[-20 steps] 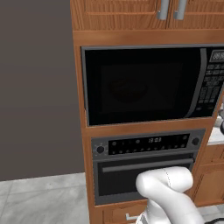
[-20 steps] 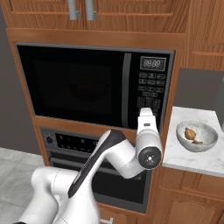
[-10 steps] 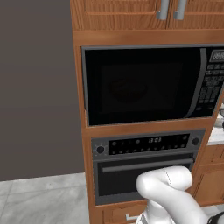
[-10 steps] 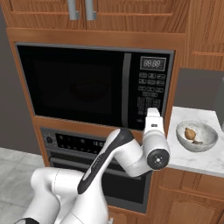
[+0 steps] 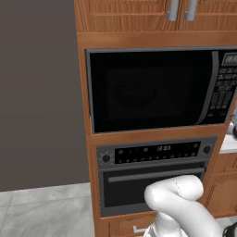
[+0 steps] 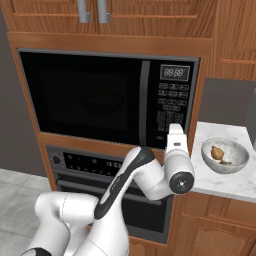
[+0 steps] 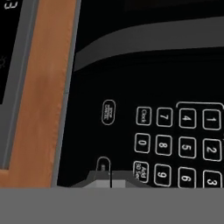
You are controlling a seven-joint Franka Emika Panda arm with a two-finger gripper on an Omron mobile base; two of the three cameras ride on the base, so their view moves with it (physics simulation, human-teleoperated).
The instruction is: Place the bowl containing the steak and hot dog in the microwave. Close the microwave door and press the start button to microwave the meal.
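Observation:
The black microwave (image 5: 152, 88) sits in the wooden cabinet wall with its door (image 6: 85, 97) closed. Through the dark window a dim reddish round shape, the bowl (image 5: 135, 92), shows faintly. The steak and hot dog cannot be made out behind the glass. My gripper (image 6: 174, 128) is shut and points at the bottom of the keypad (image 6: 172, 102). In the hand view my gripper (image 7: 109, 178) is held with its tips together in front of a small oval button (image 7: 103, 164) at the keypad's lower edge, beside the number keys (image 7: 164, 144).
A built-in oven (image 5: 152, 180) with a control strip sits under the microwave. On the white marble counter (image 6: 235, 182) to the right stands a pale grey bowl (image 6: 225, 155) with a brown lump. Wooden cabinet doors (image 6: 100, 15) hang above.
My hand has shifted slightly right along the keypad's lower edge and closer to the panel. The gripper has stayed shut and the microwave door closed.

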